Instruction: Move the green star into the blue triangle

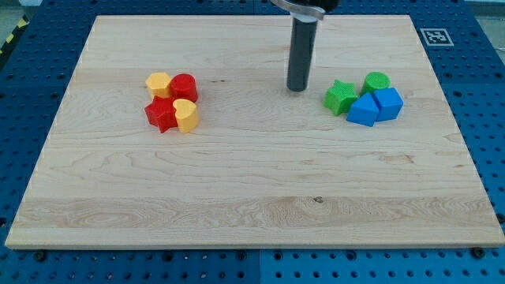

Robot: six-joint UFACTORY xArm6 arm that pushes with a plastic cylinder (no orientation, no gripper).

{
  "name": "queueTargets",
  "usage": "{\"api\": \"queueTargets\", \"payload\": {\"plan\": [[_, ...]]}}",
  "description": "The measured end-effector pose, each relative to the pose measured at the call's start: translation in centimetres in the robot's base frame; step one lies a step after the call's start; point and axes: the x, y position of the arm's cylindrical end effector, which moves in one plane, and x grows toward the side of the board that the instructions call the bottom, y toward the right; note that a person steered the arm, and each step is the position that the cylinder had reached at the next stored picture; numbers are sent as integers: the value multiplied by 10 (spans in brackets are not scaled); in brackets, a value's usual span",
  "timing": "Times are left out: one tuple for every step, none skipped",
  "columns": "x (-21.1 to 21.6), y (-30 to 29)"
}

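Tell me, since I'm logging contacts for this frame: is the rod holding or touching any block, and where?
Nothing is held. My tip stands on bare board, apart from the green star, to that block's left in the view.

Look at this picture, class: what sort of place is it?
Probably a robotics lab bench. A wooden board lies on a blue perforated surface, a printed marker tag sits at the board's corner, and my tip stands at the view's left of the green star and blue triangle.
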Motion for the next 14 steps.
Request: {"api": "queueTargets", "payload": {"plan": [[26,27],[39,46],[39,17],[18,-7],[3,2],[3,10],[3,34],[3,42],[13,60],[34,70],[55,71],[65,77],[53,72],[39,75]]}}
